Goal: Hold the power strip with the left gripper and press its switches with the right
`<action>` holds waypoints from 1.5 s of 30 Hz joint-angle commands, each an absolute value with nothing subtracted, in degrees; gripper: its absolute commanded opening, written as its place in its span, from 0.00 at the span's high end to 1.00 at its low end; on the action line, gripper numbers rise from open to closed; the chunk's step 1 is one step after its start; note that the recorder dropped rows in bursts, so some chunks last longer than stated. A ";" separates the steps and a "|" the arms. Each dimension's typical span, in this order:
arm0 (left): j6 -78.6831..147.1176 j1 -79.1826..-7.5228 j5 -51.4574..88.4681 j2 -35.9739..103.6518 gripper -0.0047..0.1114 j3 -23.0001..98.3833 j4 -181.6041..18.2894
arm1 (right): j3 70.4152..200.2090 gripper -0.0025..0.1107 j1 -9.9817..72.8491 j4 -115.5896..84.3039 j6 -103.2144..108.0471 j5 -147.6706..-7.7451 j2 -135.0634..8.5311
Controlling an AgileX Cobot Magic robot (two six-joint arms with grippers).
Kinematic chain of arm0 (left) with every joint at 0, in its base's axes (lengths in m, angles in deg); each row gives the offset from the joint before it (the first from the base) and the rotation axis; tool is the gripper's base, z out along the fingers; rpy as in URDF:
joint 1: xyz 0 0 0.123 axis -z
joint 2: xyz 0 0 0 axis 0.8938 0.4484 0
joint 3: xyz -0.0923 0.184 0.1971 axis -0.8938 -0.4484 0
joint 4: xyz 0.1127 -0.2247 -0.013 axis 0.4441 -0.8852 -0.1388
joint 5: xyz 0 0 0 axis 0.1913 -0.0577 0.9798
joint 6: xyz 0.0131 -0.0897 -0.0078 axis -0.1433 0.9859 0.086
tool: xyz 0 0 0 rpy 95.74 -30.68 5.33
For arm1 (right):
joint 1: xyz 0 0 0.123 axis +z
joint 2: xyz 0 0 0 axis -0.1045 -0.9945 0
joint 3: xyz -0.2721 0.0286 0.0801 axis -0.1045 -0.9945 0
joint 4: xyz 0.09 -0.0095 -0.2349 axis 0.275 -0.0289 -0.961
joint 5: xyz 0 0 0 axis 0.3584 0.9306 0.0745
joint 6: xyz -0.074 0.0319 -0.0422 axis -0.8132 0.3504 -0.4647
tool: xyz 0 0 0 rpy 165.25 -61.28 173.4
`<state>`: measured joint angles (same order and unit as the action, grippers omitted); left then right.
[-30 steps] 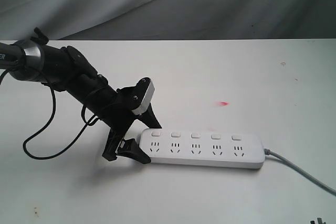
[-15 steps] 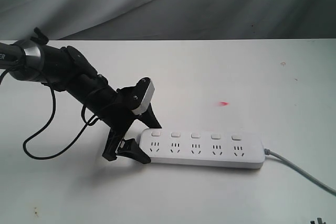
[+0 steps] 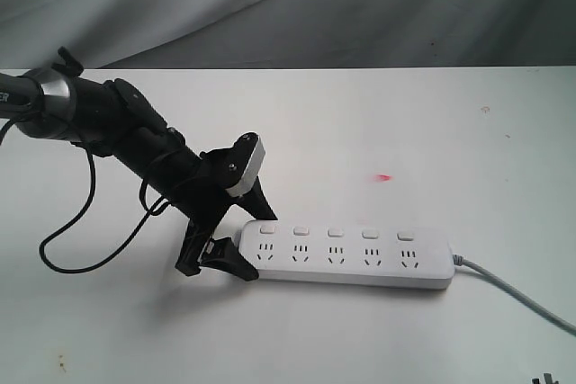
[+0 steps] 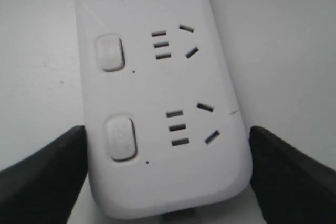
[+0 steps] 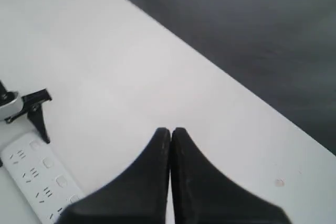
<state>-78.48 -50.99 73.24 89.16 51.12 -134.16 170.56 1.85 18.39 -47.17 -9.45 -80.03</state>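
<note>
Far left in the exterior view, the black arm with the shiny silver band (image 3: 56,94) comes in low over the white table (image 3: 360,123), a black cable (image 3: 81,231) looping under it. At its tip, the left gripper (image 3: 241,238) has its two fingers spread wide around the near end of the power strip (image 3: 346,256), one finger on each long side. The left wrist view shows both fingers (image 4: 42,177) sitting right up against the strip's edges, so it's pinching the strip across its width.

The power strip lies flat on the table, roughly in the middle-front area, running left to right. Its switches (image 3: 335,232) sit in a row along the far edge, one above each socket group. A small red mark (image 3: 384,176) shows on the table behind it. The grey cord (image 3: 513,292) trails off the strip's right end toward the corner.

The right gripper (image 5: 170,132) isn't in the exterior view at all. Its wrist view shows the fingertips pressed together with nothing between them, hanging well above the table and apart from the strip.
</note>
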 commanded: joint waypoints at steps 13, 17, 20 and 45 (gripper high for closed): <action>-78.71 -50.84 72.26 89.20 0.96 51.31 -134.63 | 162.31 0.89 6.37 29.15 -67.72 -7.75 -97.89; -78.71 -50.84 72.26 89.20 0.96 51.31 -134.63 | 162.16 0.66 10.95 29.19 -68.96 -7.75 -101.25; -78.71 -50.84 72.26 89.20 0.96 51.31 -134.63 | 162.16 0.52 13.71 28.52 -68.96 -10.36 -104.42; -78.71 -50.84 72.26 89.20 0.96 51.31 -134.63 | 161.00 0.43 23.87 29.47 -78.54 -15.46 -112.96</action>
